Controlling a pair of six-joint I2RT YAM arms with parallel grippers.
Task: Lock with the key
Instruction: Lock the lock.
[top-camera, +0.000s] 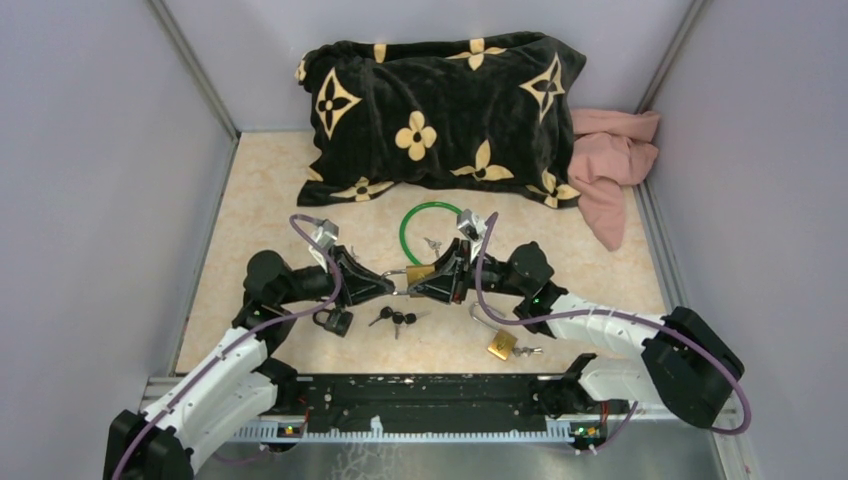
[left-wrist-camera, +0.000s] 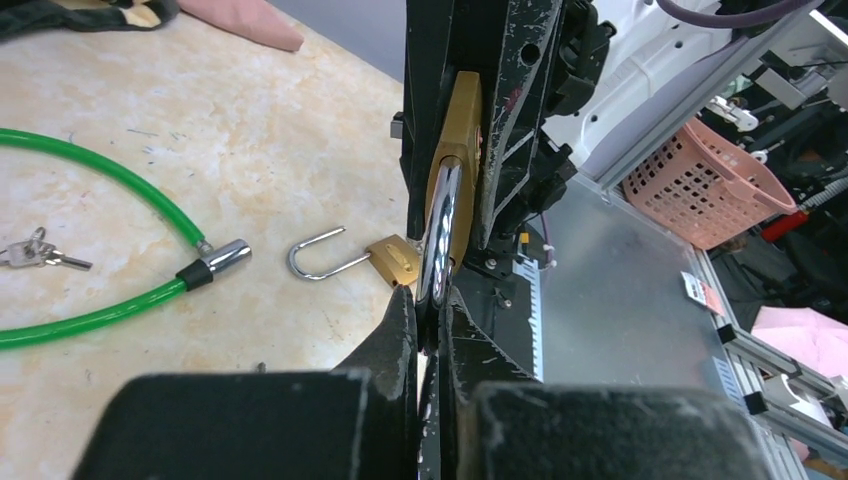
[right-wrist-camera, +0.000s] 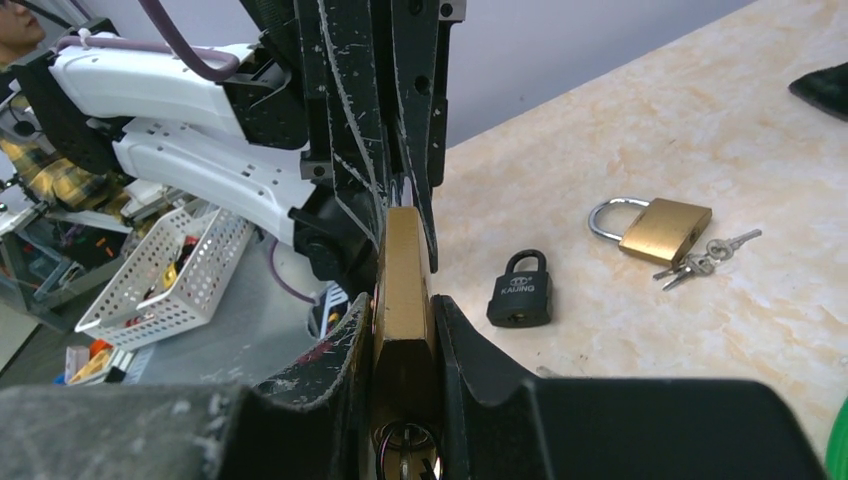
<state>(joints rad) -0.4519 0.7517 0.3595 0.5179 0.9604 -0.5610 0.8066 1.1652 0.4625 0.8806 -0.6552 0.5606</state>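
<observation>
Meeting at the centre of the top view, the left gripper (left-wrist-camera: 430, 300) has its jaws pinched shut on the shackle (left-wrist-camera: 441, 215) of the brass padlock (top-camera: 421, 273); the right gripper (right-wrist-camera: 403, 305) clamps its body between its jaws; black-headed keys (top-camera: 395, 319) lie on the bench (top-camera: 280, 200) just below them.

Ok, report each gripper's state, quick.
Left gripper: closed on the silver steel shackle of the rectangular brass padlock.
Right gripper: closed on that padlock's body, held off the table.
</observation>
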